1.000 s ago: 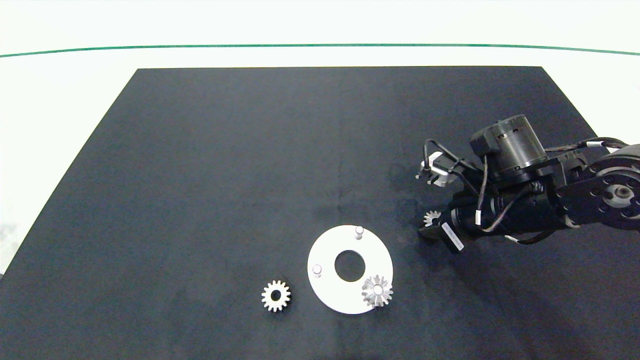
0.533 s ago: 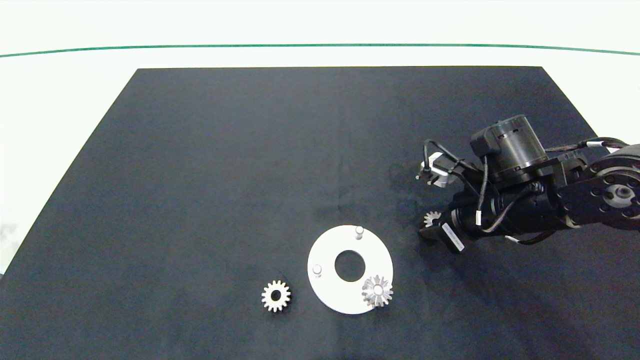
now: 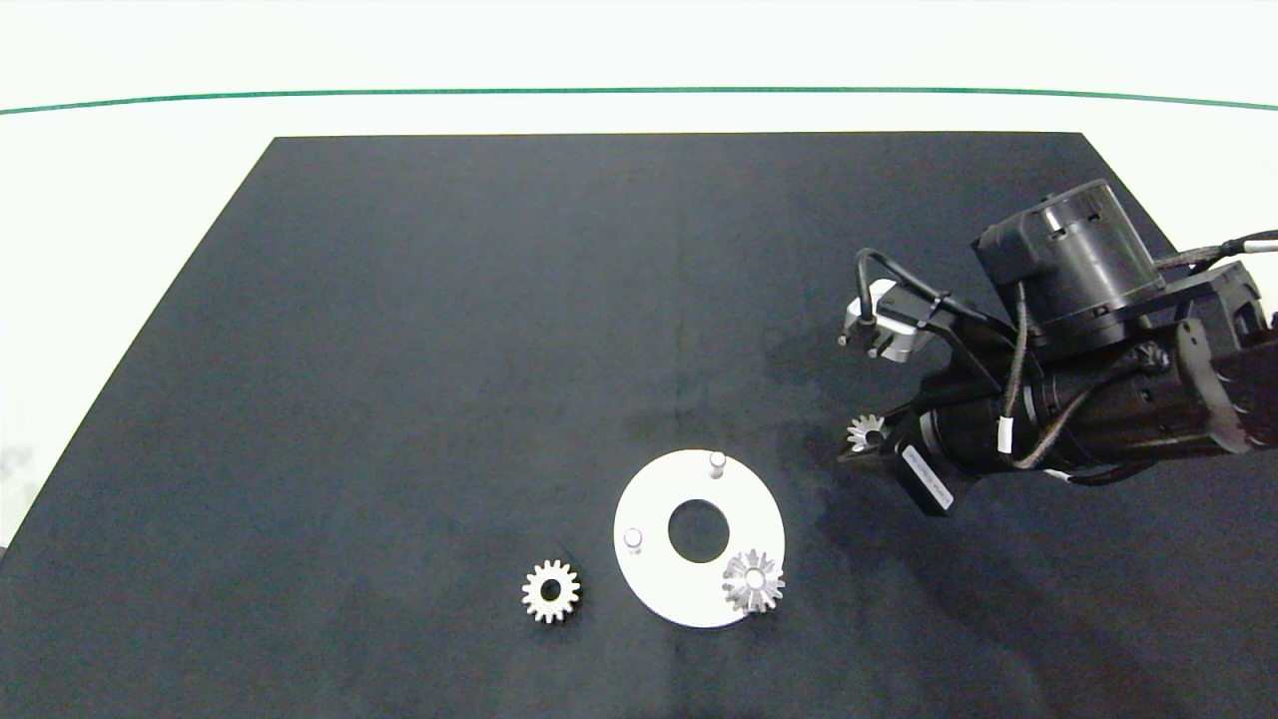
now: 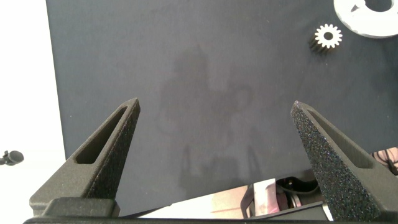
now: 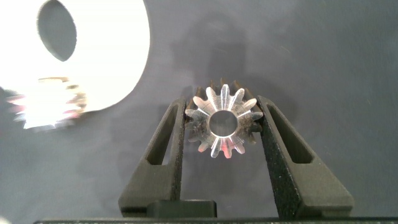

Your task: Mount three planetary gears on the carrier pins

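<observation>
R gripper fingers clamp gear — disc carries one gear.

No legible text; only an unreadable white label on the right arm.

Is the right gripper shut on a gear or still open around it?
Shut on it. In the right wrist view both fingers press against the teeth of the gear, and the head view shows the right gripper carrying it beside the white disc.
</observation>
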Controlling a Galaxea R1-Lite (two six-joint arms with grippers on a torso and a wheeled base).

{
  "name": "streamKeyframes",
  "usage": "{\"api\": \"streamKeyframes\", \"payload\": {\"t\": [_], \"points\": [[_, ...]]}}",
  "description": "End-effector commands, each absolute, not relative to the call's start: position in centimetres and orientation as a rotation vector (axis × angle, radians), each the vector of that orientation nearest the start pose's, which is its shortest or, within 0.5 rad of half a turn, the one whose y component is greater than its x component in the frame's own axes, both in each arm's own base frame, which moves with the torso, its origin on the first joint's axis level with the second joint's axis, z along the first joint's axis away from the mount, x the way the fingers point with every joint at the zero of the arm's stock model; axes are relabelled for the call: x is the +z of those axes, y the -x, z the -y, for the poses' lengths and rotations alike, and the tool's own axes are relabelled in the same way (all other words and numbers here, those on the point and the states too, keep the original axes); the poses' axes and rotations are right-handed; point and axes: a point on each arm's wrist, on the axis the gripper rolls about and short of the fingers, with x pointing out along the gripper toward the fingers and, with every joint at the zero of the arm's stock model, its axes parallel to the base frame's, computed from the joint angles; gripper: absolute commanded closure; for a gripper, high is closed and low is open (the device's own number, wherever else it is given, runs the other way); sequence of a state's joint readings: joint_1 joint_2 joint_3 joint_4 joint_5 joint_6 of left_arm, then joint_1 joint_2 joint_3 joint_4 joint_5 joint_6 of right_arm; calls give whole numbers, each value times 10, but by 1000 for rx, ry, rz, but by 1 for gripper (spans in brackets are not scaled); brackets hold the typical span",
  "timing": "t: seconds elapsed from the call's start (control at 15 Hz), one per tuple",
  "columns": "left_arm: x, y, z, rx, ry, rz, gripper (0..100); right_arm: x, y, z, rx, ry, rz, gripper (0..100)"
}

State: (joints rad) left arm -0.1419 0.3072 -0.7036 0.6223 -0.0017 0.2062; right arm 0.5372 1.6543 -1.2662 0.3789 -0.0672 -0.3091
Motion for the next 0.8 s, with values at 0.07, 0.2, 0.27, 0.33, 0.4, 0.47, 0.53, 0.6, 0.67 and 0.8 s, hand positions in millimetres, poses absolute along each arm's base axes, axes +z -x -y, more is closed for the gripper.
{"api": "streamKeyframes", "payload": {"t": [0.07, 0.2, 0.27, 0.33, 0.4, 0.47, 0.53, 0.6, 0.67, 0.8], "points": [[205, 53, -8, -166, -223, -214, 0, 252, -214, -170, 653, 558, -567, 81], [205, 54, -8, -164, -223, -211, 0, 251, -204, -189, 671, 601, -546, 81], [206, 54, -8, -163, -223, -208, 0, 246, -205, -196, 675, 615, -556, 81], [206, 54, -8, -165, -223, -207, 0, 243, -208, -201, 676, 621, -561, 81], [206, 54, -8, -163, -222, -207, 0, 240, -212, -205, 675, 626, -570, 81], [206, 54, -8, -165, -222, -208, 0, 237, -217, -210, 674, 630, -578, 81], [206, 54, -8, -165, -222, -208, 0, 234, -221, -213, 665, 636, -585, 81], [206, 54, -8, -165, -223, -210, 0, 232, -225, -216, 652, 644, -590, 81], [206, 54, -8, -165, -223, -210, 0, 229, -229, -220, 648, 648, -595, 81], [206, 54, -8, -165, -223, -208, 0, 227, -235, -226, 648, 649, -597, 81]]}}
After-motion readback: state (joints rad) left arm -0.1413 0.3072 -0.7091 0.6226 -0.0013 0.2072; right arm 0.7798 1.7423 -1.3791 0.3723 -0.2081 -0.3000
